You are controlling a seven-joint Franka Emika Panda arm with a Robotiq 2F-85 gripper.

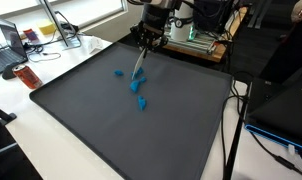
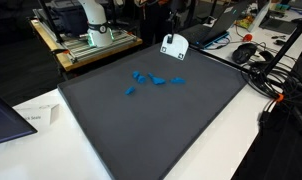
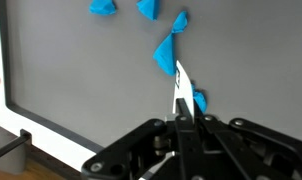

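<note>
My gripper (image 3: 181, 118) is shut on a thin white plate-like tool (image 3: 178, 90) that points away from the jaws toward the mat. Its far end meets a blue scrap (image 3: 167, 52); whether they touch I cannot tell. Another blue scrap (image 3: 199, 99) lies just beside the plate. In an exterior view the gripper (image 1: 144, 42) hangs over the back part of the dark mat (image 1: 81, 120) with the tool (image 1: 139, 66) slanting down to the blue scraps (image 1: 135, 87). From the other side the gripper (image 2: 173, 47) stands above the blue scraps (image 2: 158, 80).
More blue scraps (image 3: 149, 9) lie scattered near the mat's middle. The mat (image 2: 201, 130) has a raised rim. A laptop (image 1: 11, 42) and clutter sit beyond one edge, cables (image 2: 253, 55) and equipment (image 2: 91, 38) beyond others.
</note>
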